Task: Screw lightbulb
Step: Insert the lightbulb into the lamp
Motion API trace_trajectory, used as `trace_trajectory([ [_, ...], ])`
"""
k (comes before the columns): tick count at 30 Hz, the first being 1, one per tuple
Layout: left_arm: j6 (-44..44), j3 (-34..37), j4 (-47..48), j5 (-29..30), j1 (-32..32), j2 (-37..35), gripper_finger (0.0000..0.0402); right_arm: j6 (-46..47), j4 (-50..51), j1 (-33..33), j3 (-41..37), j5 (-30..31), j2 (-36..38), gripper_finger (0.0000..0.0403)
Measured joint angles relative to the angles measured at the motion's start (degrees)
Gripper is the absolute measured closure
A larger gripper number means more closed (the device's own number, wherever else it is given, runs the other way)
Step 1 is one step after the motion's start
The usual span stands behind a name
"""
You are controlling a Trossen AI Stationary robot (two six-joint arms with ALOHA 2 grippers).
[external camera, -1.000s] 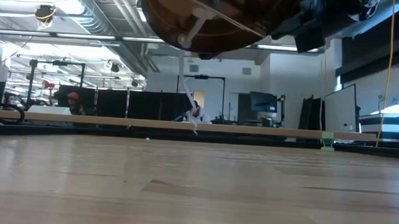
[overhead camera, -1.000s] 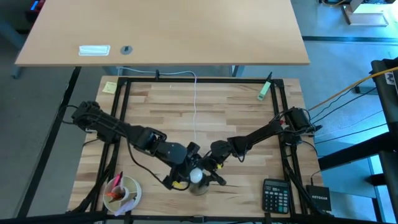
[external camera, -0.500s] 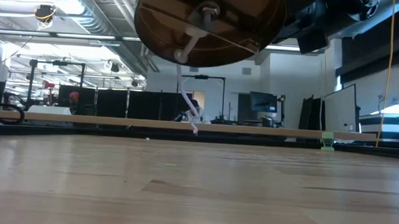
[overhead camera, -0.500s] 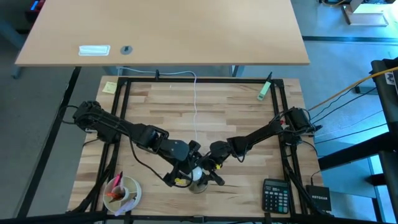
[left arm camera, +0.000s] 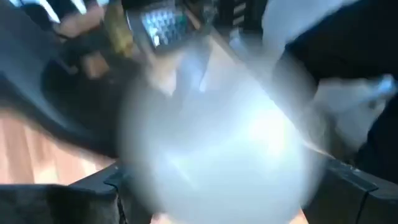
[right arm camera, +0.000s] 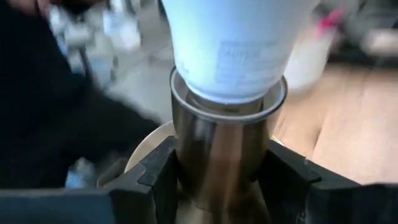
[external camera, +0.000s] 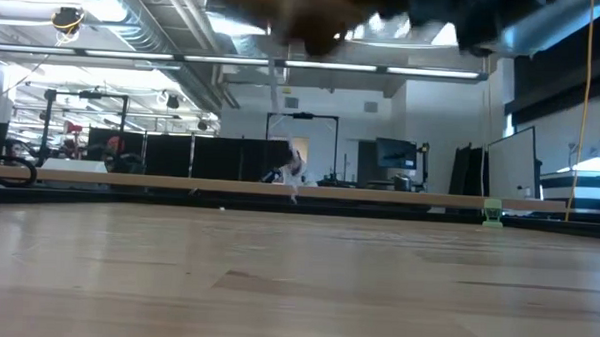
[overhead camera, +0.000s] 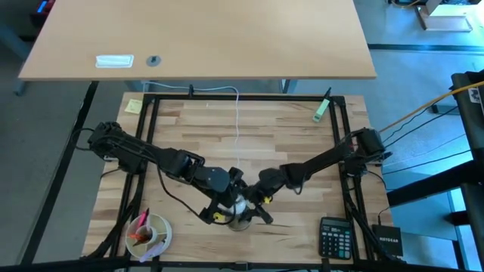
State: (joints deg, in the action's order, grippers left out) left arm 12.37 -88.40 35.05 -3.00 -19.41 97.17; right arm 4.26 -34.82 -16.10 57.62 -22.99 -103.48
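Note:
The white frosted lightbulb [overhead camera: 239, 205] sits with its tapered end [right arm camera: 231, 56] in the neck of the round silvery socket [right arm camera: 225, 140], near the table's front middle. The socket's base [external camera: 320, 11] is off the table, at the low view's top edge. Its thin white cord [overhead camera: 238, 128] runs to the far edge. My left gripper [overhead camera: 230, 204] is shut on the bulb's globe [left arm camera: 217, 143]. My right gripper [overhead camera: 254, 212] is shut on the socket. My left gripper holds the bulb's globe [left arm camera: 143, 155] between its two fingers [left arm camera: 93, 186], coming from the table's left side. The bulb stands upright in the socket, clear of the table. My right gripper pinches the socket's silvery neck [right arm camera: 186, 149] between its two fingers [right arm camera: 160, 171], just under the rim, coming level from the table's right side. The socket is upright and lifted clear of the table.
A calculator [overhead camera: 333, 236] lies at the front right and a white cup [overhead camera: 149, 233] with pens at the front left. A green marker [overhead camera: 322, 108] and a yellow note [overhead camera: 133, 106] lie at the far corners. The wooden table [overhead camera: 287, 136] has a black frame.
My right gripper has gone up a little with the bulb and socket. In the low view the socket's base has risen from well in frame to the top edge. The left arm's wrist has shifted about the bulb.

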Motion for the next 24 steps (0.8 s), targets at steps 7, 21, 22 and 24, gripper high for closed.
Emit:
trace_trajectory([
  [7, -1.2, -0.5, 1.0, 1.5, 0.0, -0.2, 0.0101, 0.0, 1.2, 0.0, 0.0, 2.7, 0.1, 0.0225],
  [21, -2.1, -0.5, 2.9, 4.9, 0.0, -3.0, 0.0101, -0.1, 1.7, 0.0, 0.1, 3.8, 0.1, 0.0225],
  [22, -2.5, -0.6, 3.4, 6.0, 0.0, -3.5, 0.0101, -0.2, 1.7, 0.0, 0.0, 3.7, 0.1, 0.0225],
  [24, -3.6, -0.7, 5.1, 7.1, 0.0, -4.3, 0.0101, -0.2, 1.8, 0.0, 0.0, 3.8, 0.0, 0.0225],
])
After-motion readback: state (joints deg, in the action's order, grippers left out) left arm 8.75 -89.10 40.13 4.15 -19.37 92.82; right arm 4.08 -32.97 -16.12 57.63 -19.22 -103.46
